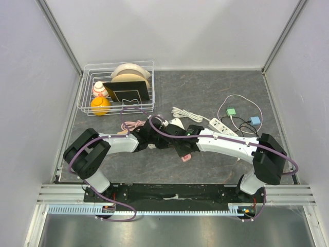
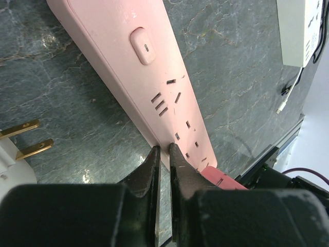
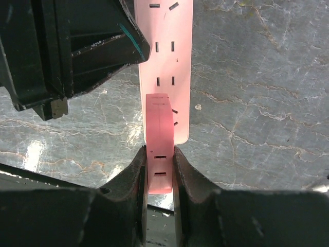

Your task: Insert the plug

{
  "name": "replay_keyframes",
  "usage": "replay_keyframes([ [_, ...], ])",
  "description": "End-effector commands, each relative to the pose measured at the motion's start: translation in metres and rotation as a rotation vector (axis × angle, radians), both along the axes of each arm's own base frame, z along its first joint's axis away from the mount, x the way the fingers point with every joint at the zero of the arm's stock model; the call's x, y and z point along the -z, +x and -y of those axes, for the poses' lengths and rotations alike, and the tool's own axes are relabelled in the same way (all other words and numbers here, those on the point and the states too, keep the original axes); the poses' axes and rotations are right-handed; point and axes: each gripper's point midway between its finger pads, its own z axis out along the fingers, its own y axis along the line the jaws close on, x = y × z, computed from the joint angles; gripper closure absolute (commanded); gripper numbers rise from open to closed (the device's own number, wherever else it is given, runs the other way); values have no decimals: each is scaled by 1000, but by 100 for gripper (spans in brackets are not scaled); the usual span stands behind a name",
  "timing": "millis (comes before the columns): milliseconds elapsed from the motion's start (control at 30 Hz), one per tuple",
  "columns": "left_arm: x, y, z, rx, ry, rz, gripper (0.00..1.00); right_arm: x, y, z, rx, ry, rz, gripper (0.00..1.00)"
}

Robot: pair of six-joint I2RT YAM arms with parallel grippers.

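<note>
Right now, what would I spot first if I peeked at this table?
The long pink power strip lying on the grey table grabs the eye first, with the left end effector shut and resting against its side. The right end effector clamps a small pink block upright at the strip's end. A white plug with gold prongs lies beside the strip, and a wire basket sits at the back left.

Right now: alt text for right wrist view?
The right gripper is shut on a pink plug, held over the near end of a pink power strip on the grey marbled tabletop. The black left gripper meets the strip's left edge.
</note>
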Motion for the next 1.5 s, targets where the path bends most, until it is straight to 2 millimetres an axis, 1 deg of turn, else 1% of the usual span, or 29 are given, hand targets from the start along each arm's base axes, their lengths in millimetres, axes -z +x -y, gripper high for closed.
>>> replay_keyframes([
  [0, 21, -19, 13, 33, 15, -52, 87, 23, -7, 34, 46, -184, -26, 100],
  [167, 21, -18, 13, 28, 15, -51, 88, 33, -9, 49, 71, -256, -26, 100],
  [300, 21, -18, 13, 28, 14, -53, 88, 42, -13, 51, 60, -275, -53, 100],
  [400, 21, -18, 14, 29, 11, -54, 88, 46, -13, 51, 61, -275, -57, 100],
  [467, 20, -19, 15, 31, 8, -54, 88, 47, -14, 46, 56, -247, -60, 100],
  [633, 19, -19, 15, 32, 6, -52, 88, 42, -9, 37, 59, -221, -45, 100],
  [700, 14, -17, 15, 25, -2, -42, 85, 37, -6, 33, 66, -199, -31, 100],
  [800, 8, -15, 14, 16, -7, -26, 82, 25, -2, 28, 74, -155, -4, 78],
  [833, 7, -15, 14, 13, -8, -22, 80, 21, 0, 26, 75, -144, 7, 65],
  [900, 3, -13, 14, 10, -9, -14, 77, 9, 3, 22, 78, -106, 34, 54],
  [933, 1, -12, 14, 10, -10, -10, 76, 5, 5, 21, 79, -96, 44, 42],
  [1000, -2, -10, 15, 7, -8, 0, 73, -7, 9, 18, 93, -61, 74, 32],
  [1033, -4, -8, 15, 3, -8, 6, 72, -17, 12, 17, 102, -38, 102, 23],
  [1067, -5, -9, 14, 6, 1, 5, 71, -21, 14, 17, 104, -27, 117, 20],
  [1100, -8, -6, 15, -1, 1, 16, 69, -27, 16, 15, 108, -8, 132, 18],
  [1133, -14, -4, 15, -3, -4, 32, 67, -36, 18, 15, 118, 17, 156, 12],
  [1167, -15, -4, 13, -5, 4, 32, 62, -41, 19, 16, 118, 29, 168, 10],
  [1200, -21, 1, 12, -18, 9, 51, 59, -45, 20, 13, 119, 53, 181, 8],
  [1233, -25, 3, 11, -20, 19, 69, 57, -55, 21, 15, 125, 83, 202, 5],
  [1267, -31, 4, 6, -27, 34, 79, 53, -59, 22, 15, 126, 98, 213, 3],
  [1300, -38, 11, 3, -53, 51, 110, 50, -64, 23, 14, 130, 121, 229, 2],
  [1333, -43, 15, -2, -59, 70, 137, 48, -73, 23, 16, 132, 154, 249, 2],
  [1367, -54, 17, -8, -74, 78, 163, 40, -75, 23, 19, 140, 161, 264, 2],
  [1400, -55, 21, -19, -108, 127, 180, 36, -80, 25, 19, 145, 185, 280, 2],
  [1433, -61, 23, -26, -114, 150, 205, 33, -89, 24, 21, 147, 218, 299, 2],
  [1467, -65, 25, -33, -127, 174, 223, 30, -89, 23, 25, 151, 221, 312, 2],
])
